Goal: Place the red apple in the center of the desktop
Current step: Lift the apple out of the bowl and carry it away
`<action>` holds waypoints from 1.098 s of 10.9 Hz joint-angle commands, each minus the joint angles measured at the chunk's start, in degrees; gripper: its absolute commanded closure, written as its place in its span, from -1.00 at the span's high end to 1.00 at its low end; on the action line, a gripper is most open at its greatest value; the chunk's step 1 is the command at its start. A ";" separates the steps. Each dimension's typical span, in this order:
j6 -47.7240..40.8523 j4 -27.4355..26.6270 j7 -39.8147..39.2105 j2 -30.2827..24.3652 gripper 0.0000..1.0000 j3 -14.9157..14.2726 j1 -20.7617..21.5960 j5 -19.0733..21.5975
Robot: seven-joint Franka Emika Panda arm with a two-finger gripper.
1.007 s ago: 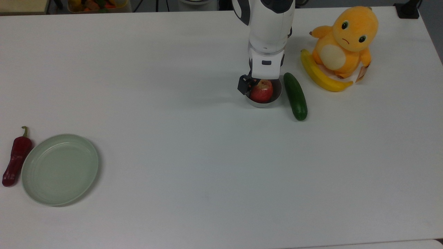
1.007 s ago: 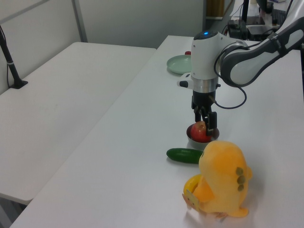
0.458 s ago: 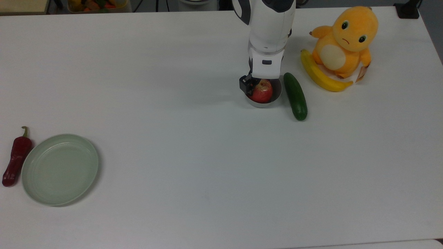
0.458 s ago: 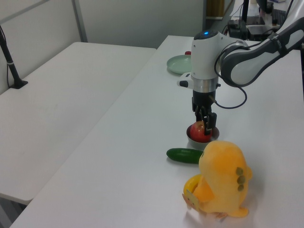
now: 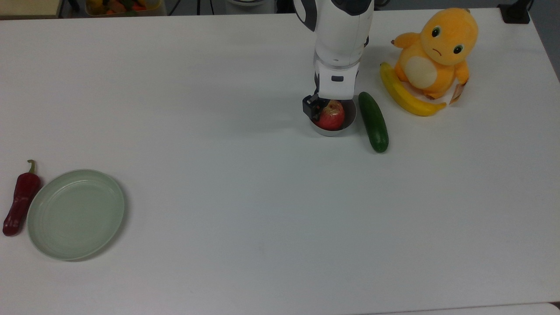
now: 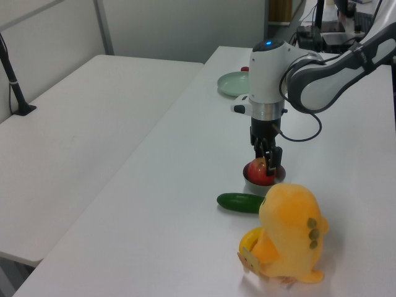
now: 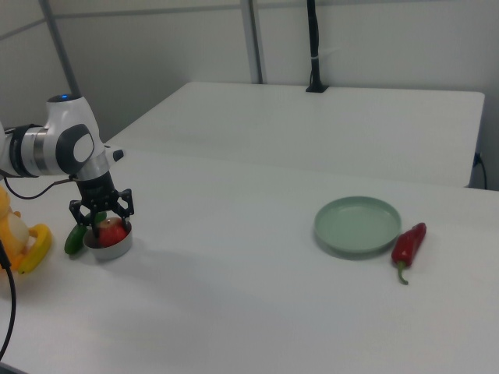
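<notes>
Partly, gripper (image 7: 100, 221) hides red apple (image 5: 331, 118) (bowled).

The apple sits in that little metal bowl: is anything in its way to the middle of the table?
Only the bowl's rim, so the apple has to be lifted out. The gripper is already down at it. Beyond that, the desktop toward the middle is bare; the cucumber lies on the apple's other side, on the top view's right.
</notes>
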 commanded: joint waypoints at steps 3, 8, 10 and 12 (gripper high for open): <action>-3.55 -0.40 1.48 -4.80 -1.00 0.01 0.14 -0.33; -9.27 2.07 1.66 -12.01 -1.00 -0.08 -2.84 3.18; -11.90 3.03 1.66 -13.86 -1.00 -0.78 -3.81 3.27; -12.44 3.65 1.57 -14.13 -1.00 -1.13 -4.79 3.36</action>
